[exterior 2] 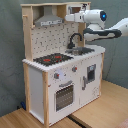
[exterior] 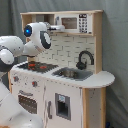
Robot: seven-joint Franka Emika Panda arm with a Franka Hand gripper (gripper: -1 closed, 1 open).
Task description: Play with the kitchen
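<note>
Backdrop: grey curtain [exterior: 115,60] hangs behind everything in both exterior views.
Floor: light wood boards [exterior 2: 95,112] under the toy in the second exterior view.
Kitchen: tall white and light-wood toy kitchen [exterior 2: 60,75] stands upright on the boards, in front of the curtain; fills most of both exterior views.
Hob: black with red rings [exterior 2: 52,58], on the counter [exterior: 102,79] next to the sink; at the first exterior view's left, at the second exterior view's left too.
Sink: metal basin [exterior: 72,73] set in the counter, black curved faucet [exterior: 85,59] just behind it.
Back wall: white tile pattern in the first exterior view; dotted pegboard [exterior 2: 50,40] in the second exterior view.
Hood: grey hood [exterior 2: 50,21] under the top shelf, above the hob.
Microwave: small cabinet [exterior: 75,23] up top with a window and keypad, above the sink side.
Front: oven door [exterior 2: 65,95] with a dark window below two knobs [exterior 2: 56,76]; a second door with a dark panel [exterior 2: 91,73] beside it.
Arm: white arm [exterior 2: 107,30] reaches in at upper-cabinet height; its round joint with a blue light [exterior: 37,32] shows in the first exterior view.
End effector: end effector [exterior 2: 69,18] is up between the hood and the microwave; cannot tell whether the fingers are spread or pressed together.
</note>
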